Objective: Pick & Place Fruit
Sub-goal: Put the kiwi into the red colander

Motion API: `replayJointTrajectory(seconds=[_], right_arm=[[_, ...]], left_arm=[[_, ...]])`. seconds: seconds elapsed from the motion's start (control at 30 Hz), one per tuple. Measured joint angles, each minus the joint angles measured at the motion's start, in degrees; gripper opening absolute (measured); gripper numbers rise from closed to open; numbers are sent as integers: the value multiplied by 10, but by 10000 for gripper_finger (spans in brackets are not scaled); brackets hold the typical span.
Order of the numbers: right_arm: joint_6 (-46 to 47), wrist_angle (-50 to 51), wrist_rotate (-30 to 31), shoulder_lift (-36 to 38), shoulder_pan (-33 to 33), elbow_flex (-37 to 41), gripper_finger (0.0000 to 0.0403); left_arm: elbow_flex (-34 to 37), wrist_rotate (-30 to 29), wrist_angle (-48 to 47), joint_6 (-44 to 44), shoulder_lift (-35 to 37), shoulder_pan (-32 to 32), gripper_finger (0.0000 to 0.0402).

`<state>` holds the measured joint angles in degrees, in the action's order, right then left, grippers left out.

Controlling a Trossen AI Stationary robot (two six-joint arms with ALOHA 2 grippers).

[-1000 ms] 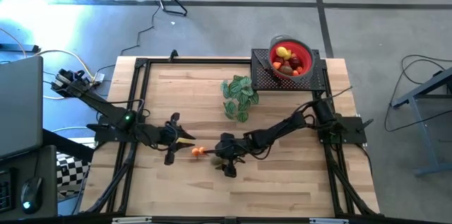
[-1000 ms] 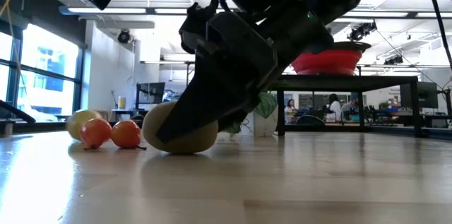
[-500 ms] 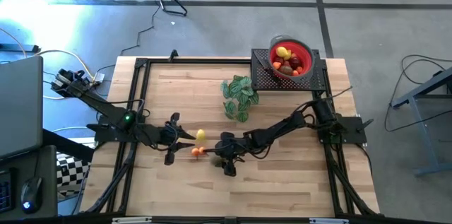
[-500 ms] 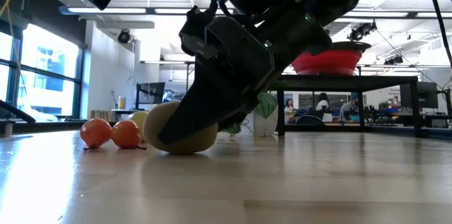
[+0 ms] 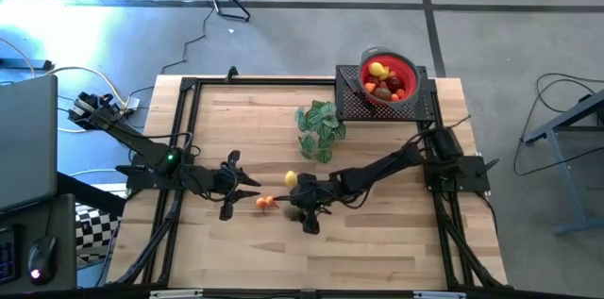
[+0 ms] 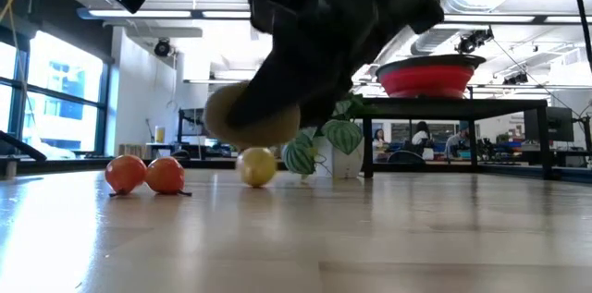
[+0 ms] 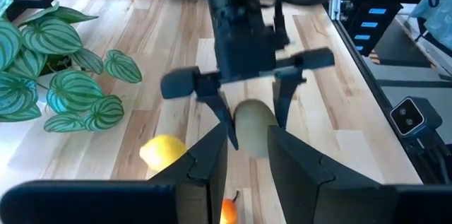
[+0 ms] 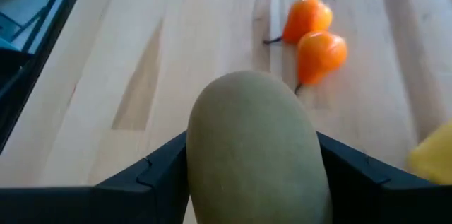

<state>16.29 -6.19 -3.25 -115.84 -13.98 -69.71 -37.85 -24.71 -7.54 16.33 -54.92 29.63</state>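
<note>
Now right gripper (image 8: pixel 254 174) pinches the brown-green oval toy fruit (image 8: pixel 256 150); lift straight, clear the yellow lemon (image 6: pixel 257 165); left gripper (image 7: pixel 240 157) nearly closed, empty.

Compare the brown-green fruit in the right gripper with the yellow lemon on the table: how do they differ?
The brown-green fruit is lifted off the wood, clamped in the right gripper; the yellow lemon lies free on the table. The fruit is dull olive, the lemon bright yellow. In the left wrist view the fruit looks bigger and longer than the lemon. Both are smooth, rounded toy fruits near the table's middle.
</note>
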Motion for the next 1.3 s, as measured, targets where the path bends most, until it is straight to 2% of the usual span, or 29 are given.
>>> replayJointTrajectory(seconds=[0.27,0.47,0.9,1.3], right_arm=[[0,58,4,79,12,0,233],[25,110,32,148,34,-1,233],[34,258,149,300,96,-1,232],[57,369,237,397,182,-2,232]], left_arm=[[0,0,-1,0,0,0,99],[0,0,-2,0,0,0,99],[0,1,-4,4,0,0,99],[0,1,-4,4,0,0,99]])
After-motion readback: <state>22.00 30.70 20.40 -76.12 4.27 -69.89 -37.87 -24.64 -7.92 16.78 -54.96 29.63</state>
